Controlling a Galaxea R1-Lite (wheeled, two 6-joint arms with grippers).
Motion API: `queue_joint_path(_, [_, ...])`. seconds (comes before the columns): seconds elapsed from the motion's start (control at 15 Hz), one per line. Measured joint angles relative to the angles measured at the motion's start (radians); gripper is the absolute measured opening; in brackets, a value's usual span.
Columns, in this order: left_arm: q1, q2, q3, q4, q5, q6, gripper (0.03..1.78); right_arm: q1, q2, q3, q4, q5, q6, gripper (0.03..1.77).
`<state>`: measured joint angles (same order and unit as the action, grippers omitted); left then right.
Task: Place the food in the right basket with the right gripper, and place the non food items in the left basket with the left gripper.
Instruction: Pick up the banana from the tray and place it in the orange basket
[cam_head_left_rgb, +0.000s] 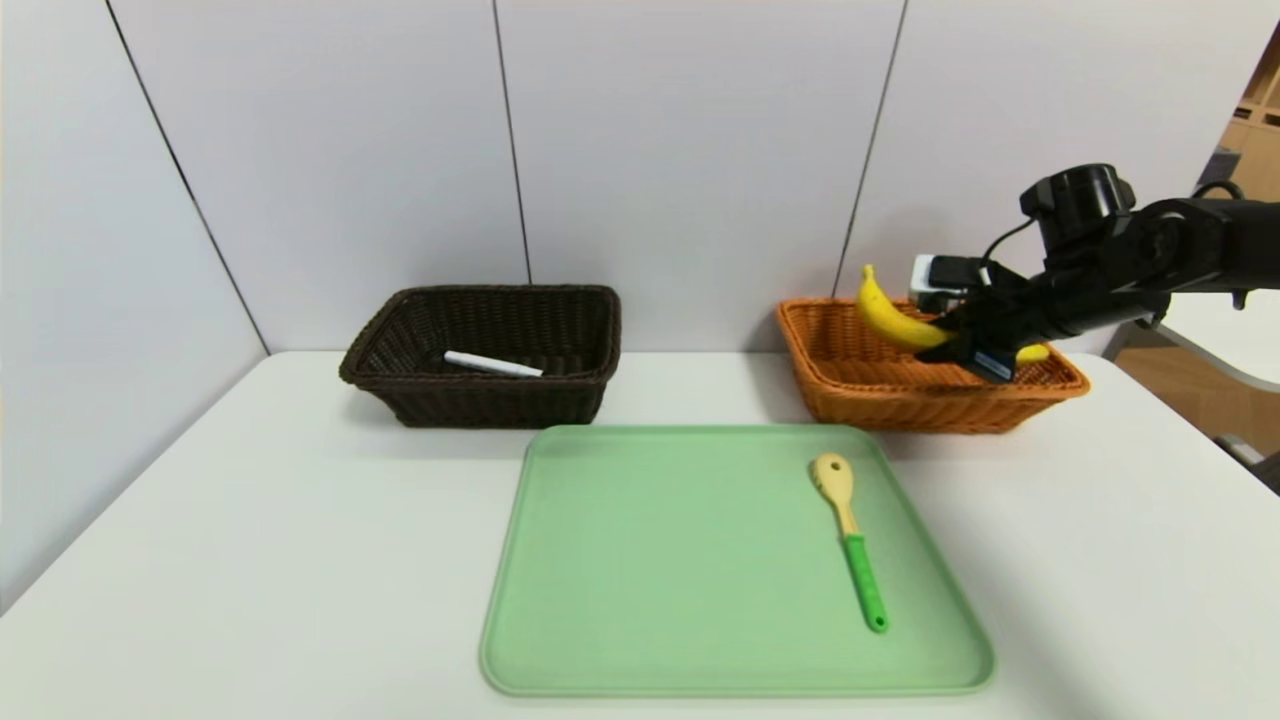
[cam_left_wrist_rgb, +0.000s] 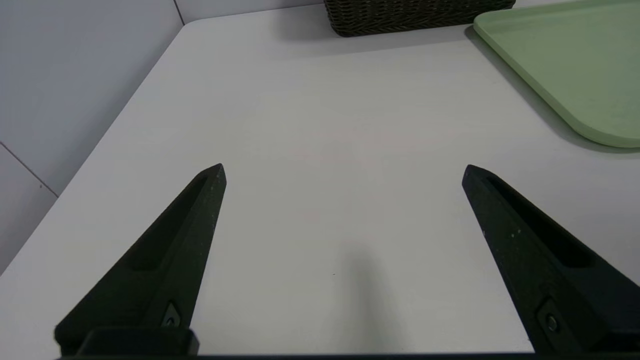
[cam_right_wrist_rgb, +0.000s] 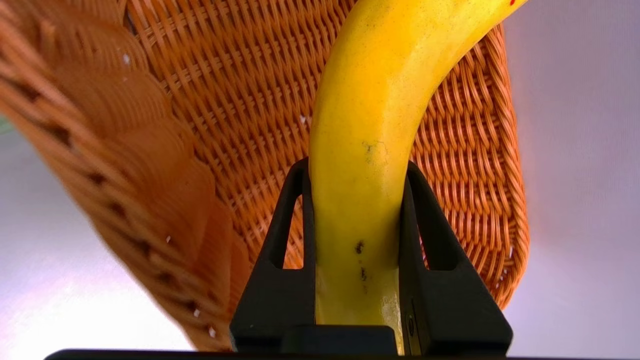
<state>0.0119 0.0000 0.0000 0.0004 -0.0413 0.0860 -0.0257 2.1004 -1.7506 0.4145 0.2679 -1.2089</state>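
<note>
My right gripper (cam_head_left_rgb: 975, 345) is starting to open around the yellow banana (cam_head_left_rgb: 890, 315) over the orange wicker basket (cam_head_left_rgb: 840, 385). In the right wrist view the banana (cam_right_wrist_rgb: 365, 150) sits between both black fingers (cam_right_wrist_rgb: 285, 240), with the orange basket (cam_right_wrist_rgb: 225, 100) behind it. The white marker (cam_head_left_rgb: 492, 364) lies inside the dark brown basket (cam_head_left_rgb: 400, 395). The spoon (cam_head_left_rgb: 848, 535), cream head and green handle, rests on the right part of the green tray (cam_head_left_rgb: 620, 620). My left gripper (cam_left_wrist_rgb: 344, 170) hangs open over bare table, out of the head view.
The white table (cam_head_left_rgb: 250, 560) carries both baskets at the back and the tray in front. In the left wrist view the dark basket (cam_left_wrist_rgb: 415, 17) and a corner of the green tray (cam_left_wrist_rgb: 575, 65) lie ahead. Grey wall panels close the back and left.
</note>
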Motion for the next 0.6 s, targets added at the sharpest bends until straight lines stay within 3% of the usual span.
queue_joint_path(0.27, [0.0,0.0,0.0,0.0,0.0,0.0,1.69,-0.006,0.044,-0.034,0.0,-0.002,0.004,0.92])
queue_joint_path(0.6, [0.0,0.0,0.0,0.0,0.0,0.0,1.69,0.002,0.053,-0.061,0.004,-0.003,0.018,1.3])
